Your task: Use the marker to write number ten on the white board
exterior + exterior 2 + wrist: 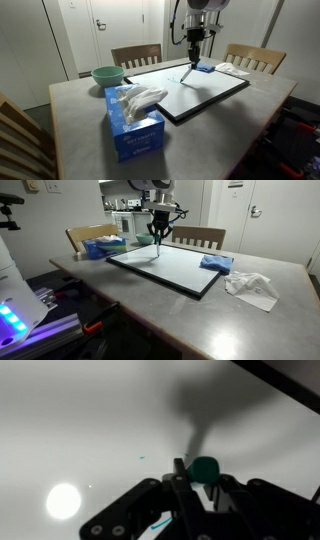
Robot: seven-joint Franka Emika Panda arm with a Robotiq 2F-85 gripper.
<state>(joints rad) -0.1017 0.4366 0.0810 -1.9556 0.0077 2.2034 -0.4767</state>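
Now, gripper (192,57): hanging over the far part of the white board (205,95), fingers pressing together on the marker (189,70).
marker: slanting down from the fingers toward the board surface; whether the tip is touching is too small to tell.
white board: lying flat on the grey table (75,105).
wrist view: teal end (205,468) showing between the dark fingers (130,510), shadow falling across the white surface.
blue cloth pad (215,263): sitting at the board's corner.
crumpled tissue (252,285): lying on the table just beside the pad.
tissue box (133,125): standing near the board's edge.
green bowl (107,75): sitting beyond the box.
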